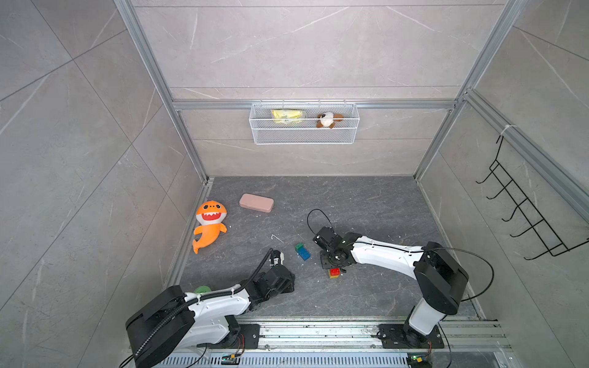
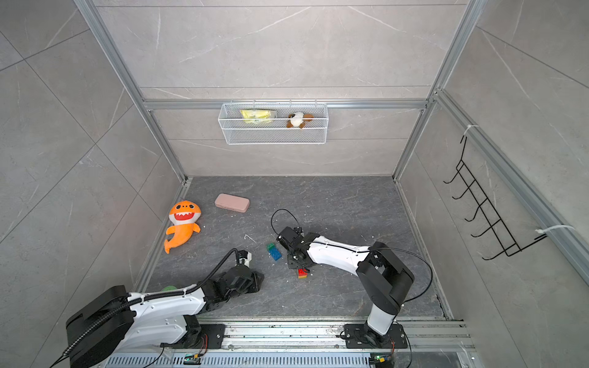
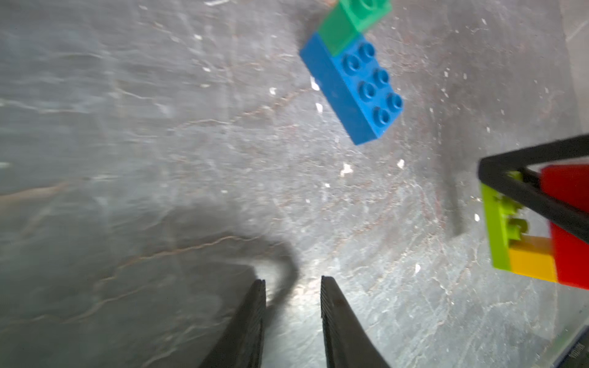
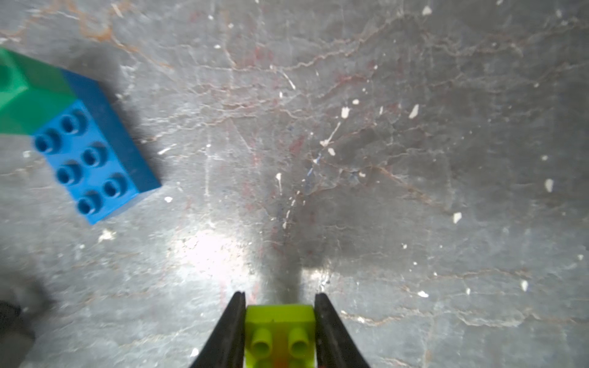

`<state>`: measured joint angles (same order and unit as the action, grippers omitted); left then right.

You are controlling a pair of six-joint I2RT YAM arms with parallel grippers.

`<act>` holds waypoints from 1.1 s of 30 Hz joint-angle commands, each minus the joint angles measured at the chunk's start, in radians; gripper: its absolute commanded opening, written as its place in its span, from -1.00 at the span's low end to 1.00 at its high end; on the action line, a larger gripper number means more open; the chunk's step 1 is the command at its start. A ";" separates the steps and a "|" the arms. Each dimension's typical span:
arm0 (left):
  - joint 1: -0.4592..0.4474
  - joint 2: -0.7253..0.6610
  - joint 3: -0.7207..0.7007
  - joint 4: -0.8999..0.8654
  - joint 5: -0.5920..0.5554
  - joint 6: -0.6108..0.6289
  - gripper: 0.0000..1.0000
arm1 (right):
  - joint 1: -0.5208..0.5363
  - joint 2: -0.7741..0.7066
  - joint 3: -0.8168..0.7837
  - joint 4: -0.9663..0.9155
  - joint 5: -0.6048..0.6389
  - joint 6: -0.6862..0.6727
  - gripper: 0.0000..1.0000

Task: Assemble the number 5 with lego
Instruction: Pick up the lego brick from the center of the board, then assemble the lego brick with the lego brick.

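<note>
- Landmark: blue brick, lying flat on the grey surface, studs up.
- Dark green brick sits on the blue brick's end farther from the arm bases. The other six blue studs are bare.
- Right gripper: fingers pinched on either side of the lime green brick, whose studs face the wrist camera.
- The left wrist view shows that the lime green brick is joined to a yellow brick and a red brick, with the yellow one sandwiched between the other two.
- In both top views this three-brick piece is near the blue brick, clear of it, off its bare-stud end and toward the right arm's base. Red brick is uppermost there.
- Cannot tell whether the piece rests on the surface or is lifted off it.
- Left gripper: fingers spread a little with nothing between them, low over bare surface on the arm-base side of the blue brick and apart from it.
- The five bricks are in two pieces, not joined.
</note>
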<state>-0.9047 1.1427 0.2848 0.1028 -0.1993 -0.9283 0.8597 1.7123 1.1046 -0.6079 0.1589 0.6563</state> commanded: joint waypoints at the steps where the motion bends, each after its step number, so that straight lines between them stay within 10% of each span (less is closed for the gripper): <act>1: 0.074 -0.044 0.039 -0.146 0.013 -0.010 -0.29 | -0.002 -0.028 0.032 -0.001 -0.028 -0.066 -0.38; 8: 0.221 -0.060 0.072 -0.182 0.088 -0.001 -0.28 | -0.003 -0.032 0.100 -0.004 -0.086 -0.188 -0.39; 33: 0.279 0.014 0.124 -0.156 0.189 0.014 -0.30 | -0.015 0.271 0.572 -0.185 -0.288 -0.538 -0.41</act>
<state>-0.6338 1.1828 0.3965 -0.0490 -0.0364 -0.9276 0.8520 1.9484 1.6157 -0.7235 -0.1051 0.1806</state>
